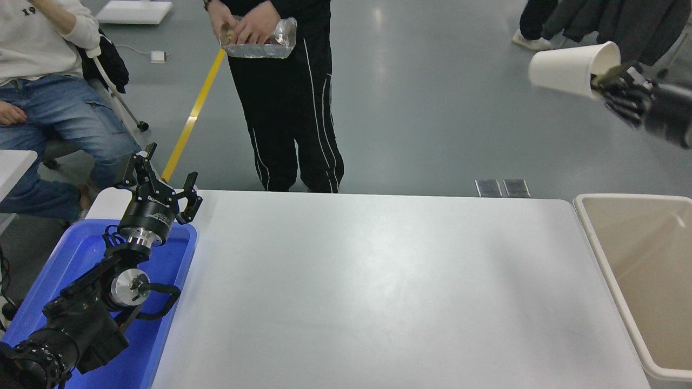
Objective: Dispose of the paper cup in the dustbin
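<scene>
The white paper cup is held high at the upper right, lying on its side with its bottom pointing left. My right gripper is shut on the cup's rim, one finger inside the mouth. The cup hangs well above the table's far right corner, up and left of the beige dustbin, which stands at the table's right edge and looks empty. My left gripper is open and parked over the blue tub at the lower left.
A bright blue tub sits at the table's left edge under my left arm. A person in black trousers stands at the far edge holding a clear packet. Another person sits at the upper left.
</scene>
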Motion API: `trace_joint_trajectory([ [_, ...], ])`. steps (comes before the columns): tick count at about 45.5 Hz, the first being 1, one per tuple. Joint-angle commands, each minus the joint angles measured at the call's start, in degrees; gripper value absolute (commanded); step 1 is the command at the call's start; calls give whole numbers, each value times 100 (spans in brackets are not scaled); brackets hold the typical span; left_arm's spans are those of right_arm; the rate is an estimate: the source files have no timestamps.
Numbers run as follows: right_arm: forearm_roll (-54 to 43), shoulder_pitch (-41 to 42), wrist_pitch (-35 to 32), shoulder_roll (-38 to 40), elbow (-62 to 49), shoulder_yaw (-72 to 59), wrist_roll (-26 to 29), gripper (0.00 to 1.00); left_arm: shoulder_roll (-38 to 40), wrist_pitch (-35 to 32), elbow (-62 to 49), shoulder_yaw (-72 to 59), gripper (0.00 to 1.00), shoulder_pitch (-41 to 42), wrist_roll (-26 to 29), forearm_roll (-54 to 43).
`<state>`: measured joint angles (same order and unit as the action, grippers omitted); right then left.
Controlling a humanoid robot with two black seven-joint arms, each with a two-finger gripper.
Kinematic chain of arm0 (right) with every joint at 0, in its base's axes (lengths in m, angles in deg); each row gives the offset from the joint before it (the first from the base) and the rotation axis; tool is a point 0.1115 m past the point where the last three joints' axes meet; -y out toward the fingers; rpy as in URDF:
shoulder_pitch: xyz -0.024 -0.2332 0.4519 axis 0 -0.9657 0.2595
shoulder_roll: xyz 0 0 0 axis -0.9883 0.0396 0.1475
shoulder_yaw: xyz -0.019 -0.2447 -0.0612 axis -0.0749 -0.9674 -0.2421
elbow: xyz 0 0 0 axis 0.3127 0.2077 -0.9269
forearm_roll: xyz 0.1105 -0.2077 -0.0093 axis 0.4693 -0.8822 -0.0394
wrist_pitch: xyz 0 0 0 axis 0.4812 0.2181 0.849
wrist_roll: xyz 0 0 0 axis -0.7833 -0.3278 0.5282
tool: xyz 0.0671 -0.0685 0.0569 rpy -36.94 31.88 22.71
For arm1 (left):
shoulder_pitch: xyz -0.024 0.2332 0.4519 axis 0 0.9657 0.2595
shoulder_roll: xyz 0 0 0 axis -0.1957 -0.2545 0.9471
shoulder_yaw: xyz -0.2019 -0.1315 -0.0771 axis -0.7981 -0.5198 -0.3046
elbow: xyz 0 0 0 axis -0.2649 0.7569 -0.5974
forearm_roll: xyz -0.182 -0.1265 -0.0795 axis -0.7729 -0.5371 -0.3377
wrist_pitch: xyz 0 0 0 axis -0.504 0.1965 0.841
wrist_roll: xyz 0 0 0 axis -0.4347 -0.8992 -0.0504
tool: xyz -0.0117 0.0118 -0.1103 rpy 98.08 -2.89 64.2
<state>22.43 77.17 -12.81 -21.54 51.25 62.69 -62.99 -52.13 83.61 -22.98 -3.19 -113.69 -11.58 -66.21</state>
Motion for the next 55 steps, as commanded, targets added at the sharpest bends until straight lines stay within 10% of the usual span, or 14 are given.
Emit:
trace_joint_trajectory([
  [1, 259, -378, 48, -779, -2141, -136, 354, 0, 0, 0, -1, -2, 100, -1, 0, 0],
  [28, 541, -1811, 1015, -885, -2740, -110, 2639, 0, 0, 0, -1, -2, 100, -1, 0, 0],
  [55, 628, -2989, 1657, -2133, -2705, -57, 2719, 0, 0, 0, -1, -2, 100, -1, 0, 0],
])
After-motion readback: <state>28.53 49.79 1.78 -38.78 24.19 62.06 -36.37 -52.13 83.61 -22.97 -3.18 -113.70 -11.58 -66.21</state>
